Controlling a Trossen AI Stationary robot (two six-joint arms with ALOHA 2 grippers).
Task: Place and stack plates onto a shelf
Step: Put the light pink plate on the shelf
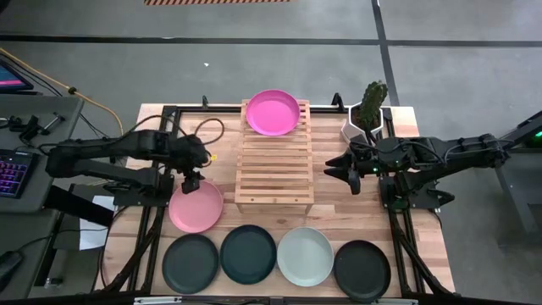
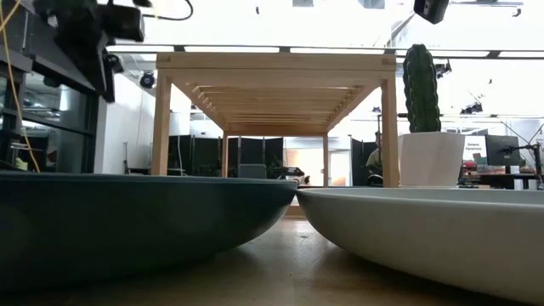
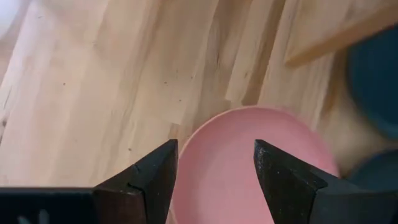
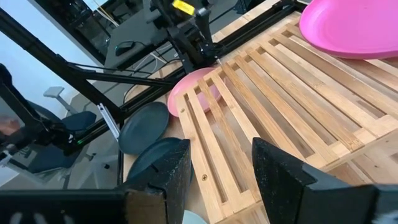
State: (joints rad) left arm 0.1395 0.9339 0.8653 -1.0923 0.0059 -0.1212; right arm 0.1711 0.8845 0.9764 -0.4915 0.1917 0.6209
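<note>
A bright pink plate (image 1: 273,113) lies flat on the far end of the wooden slat shelf (image 1: 273,161). A paler pink plate (image 1: 196,206) rests flat on the table, left of the shelf's near end. My left gripper (image 1: 191,180) hangs open over this plate's far rim, pointing steeply down; in its wrist view the plate (image 3: 249,124) shows between and beyond the fingers (image 3: 214,168). Two dark plates (image 1: 190,263) (image 1: 248,254), a mint-white plate (image 1: 305,256) and a third dark plate (image 1: 362,269) line the near edge. My right gripper (image 1: 343,169) waits open to the right of the shelf.
A white pot with a cactus (image 1: 366,114) stands at the far right, beside the shelf. The shelf's near half (image 4: 280,106) is bare slats. In the low view a dark plate (image 2: 127,221) and the mint-white plate (image 2: 425,229) fill the foreground. Black frame rails run along both table sides.
</note>
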